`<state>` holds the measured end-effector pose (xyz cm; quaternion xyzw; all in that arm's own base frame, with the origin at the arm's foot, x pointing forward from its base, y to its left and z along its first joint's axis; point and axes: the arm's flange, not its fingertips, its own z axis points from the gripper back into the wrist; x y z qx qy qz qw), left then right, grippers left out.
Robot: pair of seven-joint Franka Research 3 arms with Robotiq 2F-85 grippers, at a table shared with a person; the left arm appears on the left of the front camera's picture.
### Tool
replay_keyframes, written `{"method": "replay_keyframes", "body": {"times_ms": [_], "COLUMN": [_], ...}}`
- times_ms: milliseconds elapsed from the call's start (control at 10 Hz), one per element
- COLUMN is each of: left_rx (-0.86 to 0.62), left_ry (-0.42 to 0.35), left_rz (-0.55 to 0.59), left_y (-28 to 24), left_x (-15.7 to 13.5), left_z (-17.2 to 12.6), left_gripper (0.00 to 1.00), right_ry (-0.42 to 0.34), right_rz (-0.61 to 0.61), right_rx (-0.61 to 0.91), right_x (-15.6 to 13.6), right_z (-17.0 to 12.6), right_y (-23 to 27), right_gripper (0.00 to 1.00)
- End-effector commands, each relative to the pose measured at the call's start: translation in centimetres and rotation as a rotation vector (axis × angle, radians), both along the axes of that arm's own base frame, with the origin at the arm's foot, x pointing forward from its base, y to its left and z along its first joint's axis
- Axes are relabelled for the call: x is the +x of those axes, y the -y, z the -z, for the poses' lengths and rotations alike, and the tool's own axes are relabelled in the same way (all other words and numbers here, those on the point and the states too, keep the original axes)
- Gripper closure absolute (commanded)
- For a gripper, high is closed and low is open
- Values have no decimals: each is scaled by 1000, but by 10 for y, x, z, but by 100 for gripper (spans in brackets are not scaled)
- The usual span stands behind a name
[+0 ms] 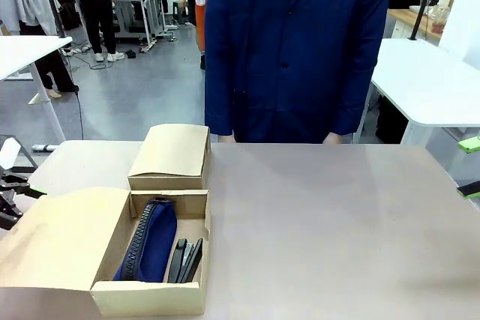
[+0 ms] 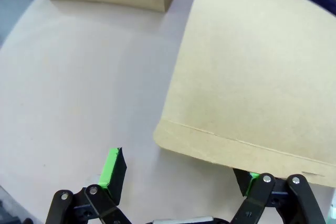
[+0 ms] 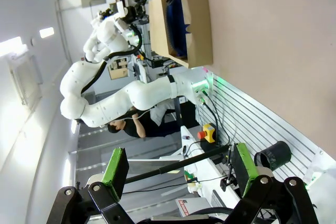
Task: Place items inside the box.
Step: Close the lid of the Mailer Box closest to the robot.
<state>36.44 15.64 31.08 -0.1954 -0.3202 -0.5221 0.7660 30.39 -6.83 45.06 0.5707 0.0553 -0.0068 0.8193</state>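
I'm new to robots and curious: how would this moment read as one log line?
box: open, holds navy pouch and black staplers | left gripper: open, at flap edge | right gripper: open, off the table | person: standing opposite

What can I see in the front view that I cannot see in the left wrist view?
The front view looks into the open box: a navy pouch lies inside, with black staplers beside it. A person in a dark blue coat stands at the far edge of the table.

The left wrist view gives the left gripper close up: open, low over the table, one finger partly under the edge of the box's open flap.

Both show the flap, the closed box and the table.
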Motion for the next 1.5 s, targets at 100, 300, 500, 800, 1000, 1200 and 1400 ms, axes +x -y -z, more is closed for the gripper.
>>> {"method": "replay_keyframes", "body": {"times_ms": [100, 300, 500, 800, 1000, 1200, 1400], "left_rx": [-113, -222, -338, -414, -444, -467, -467], "left_ry": [56, 96, 164, 241, 233, 227, 151], "left_rz": [13, 24, -4, -27, -3, 93, 244], "left_y": [-6, 0, 10, 38, 66, 103, 149], "left_x": [3, -1, -7, -18, -18, -18, -23], "left_z": [-4, -18, -44, -93, -118, -134, -125], "left_gripper": [0, 0, 0, 0, 0, 0, 0], "right_ry": [-14, -14, -14, -14, -14, -14, -14], "right_rz": [7, 7, 7, 7, 7, 7, 7], "right_rx": [14, 14, 14, 14, 14, 14, 14], "right_x": [0, 0, 0, 0, 0, 0, 0], "right_z": [-5, -5, -5, -5, -5, -5, -5], "right_y": [-1, -1, -1, -1, -1, -1, -1], "right_gripper": [0, 0, 0, 0, 0, 0, 0]}}
